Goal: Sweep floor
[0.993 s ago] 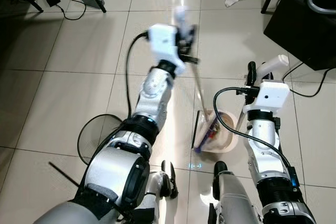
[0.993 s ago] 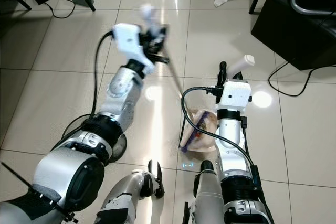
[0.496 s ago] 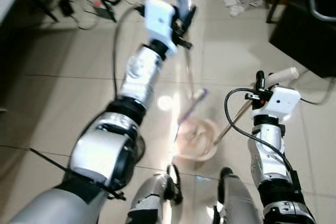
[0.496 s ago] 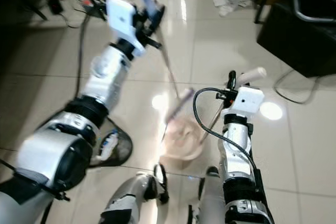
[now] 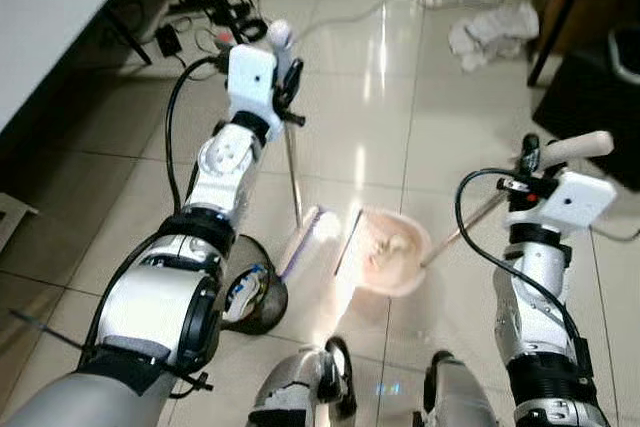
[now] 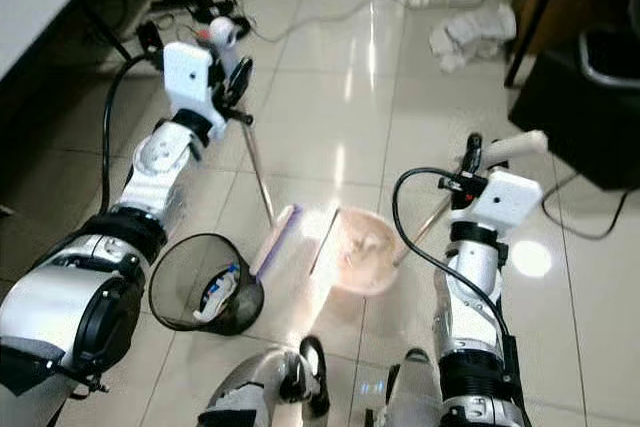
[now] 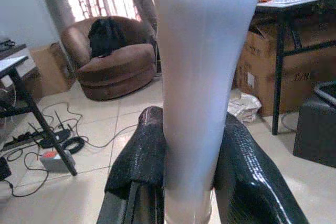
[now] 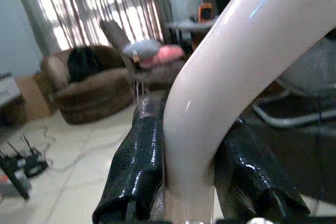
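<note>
Tiled floor (image 5: 120,177): glossy beige tiles with strong glare patches near the middle of the head views. A pale desk (image 5: 50,17) edge occupies the far-left corner, with black cables (image 5: 200,17) bunched on the floor beneath it.

Black cabinet (image 5: 600,97): stands at the robot's right, well apart from the work area. A crumpled white cloth (image 5: 495,32) lies on the tiles just ahead of it.

Waste bin (image 6: 205,282): black mesh, round, standing on the floor at the robot's left, beside its left leg. Some litter is visible inside.

Dustpan (image 5: 393,259): pale pink, resting on the floor in front of the robot's feet, with debris in its tray. Its long handle (image 5: 585,145) slopes up to the right claw (image 5: 535,152), whose two black fingers (image 8: 139,166) are closed around the curved cream grip.

Broom (image 5: 303,239): head resting on the floor between the bin and the dustpan, just beside the pan's open edge but apart from it. The thin shaft rises to the left claw (image 5: 285,72), held forward at the robot's left. Its fingers (image 7: 142,153) are clamped on the white broom grip (image 7: 202,77), one on each side.
</note>
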Motion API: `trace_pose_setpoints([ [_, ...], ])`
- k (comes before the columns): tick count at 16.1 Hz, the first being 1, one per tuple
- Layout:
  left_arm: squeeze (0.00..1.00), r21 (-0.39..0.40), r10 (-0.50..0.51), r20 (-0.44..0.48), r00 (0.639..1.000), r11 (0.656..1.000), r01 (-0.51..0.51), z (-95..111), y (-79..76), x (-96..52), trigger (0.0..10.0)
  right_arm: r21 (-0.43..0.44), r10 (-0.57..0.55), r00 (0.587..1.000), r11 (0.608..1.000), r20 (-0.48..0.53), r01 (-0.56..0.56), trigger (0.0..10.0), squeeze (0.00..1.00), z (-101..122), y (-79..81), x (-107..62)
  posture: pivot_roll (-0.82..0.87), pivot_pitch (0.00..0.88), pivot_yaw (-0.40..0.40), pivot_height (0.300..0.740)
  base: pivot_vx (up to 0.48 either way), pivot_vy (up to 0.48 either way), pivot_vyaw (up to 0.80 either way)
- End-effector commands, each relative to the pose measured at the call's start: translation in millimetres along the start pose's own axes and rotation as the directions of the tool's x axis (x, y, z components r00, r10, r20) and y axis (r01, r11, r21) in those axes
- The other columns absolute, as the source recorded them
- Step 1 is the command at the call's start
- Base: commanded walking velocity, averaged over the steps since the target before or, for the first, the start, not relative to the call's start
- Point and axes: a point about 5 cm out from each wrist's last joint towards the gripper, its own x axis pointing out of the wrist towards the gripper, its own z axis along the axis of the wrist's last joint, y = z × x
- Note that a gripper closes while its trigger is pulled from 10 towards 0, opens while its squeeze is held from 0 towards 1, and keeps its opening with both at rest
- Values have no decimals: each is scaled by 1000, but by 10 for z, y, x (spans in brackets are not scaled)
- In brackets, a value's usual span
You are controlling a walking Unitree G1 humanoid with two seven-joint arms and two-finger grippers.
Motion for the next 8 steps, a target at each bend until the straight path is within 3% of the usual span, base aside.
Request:
trace_pose_setpoints([
  [1,0,-1,0,-23,1000,1000,0,-61,80,-66,10000,21,-20,999,1000,38,19,10000,0,97,-28,8,-34,98,192,740,0,0,0],
  [6,0,-123,-88,-61,994,989,79,-264,-114,-195,10000,12,-41,994,999,104,40,10000,0,459,-136,124,-48,86,191,740,0,0,0],
  [8,0,-122,-128,-85,988,986,117,-365,-197,-291,10000,20,-64,993,998,100,62,10000,0,559,-180,141,-52,86,195,740,0,0,0],
])
